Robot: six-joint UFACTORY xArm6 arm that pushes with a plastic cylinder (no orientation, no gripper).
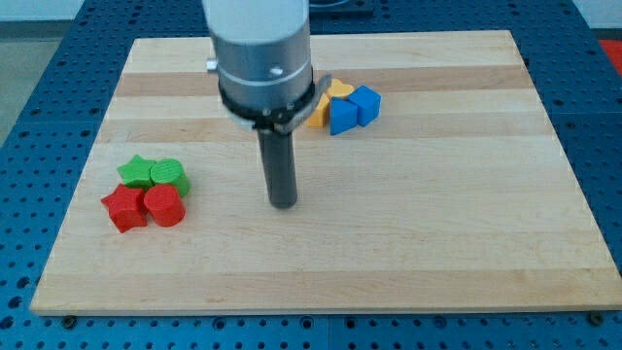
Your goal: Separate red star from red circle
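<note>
Where red star (123, 208) touches red circle (164, 205).

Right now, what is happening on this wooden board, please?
A robot arm with a dark rod is working on the board. My tip rests on bare wood, apart from every block. At the view's left, the red star and red circle touch side by side, not yet separated, with a green star and green circle just above them. Blue blocks and yellow blocks sit near the view's top.
</note>
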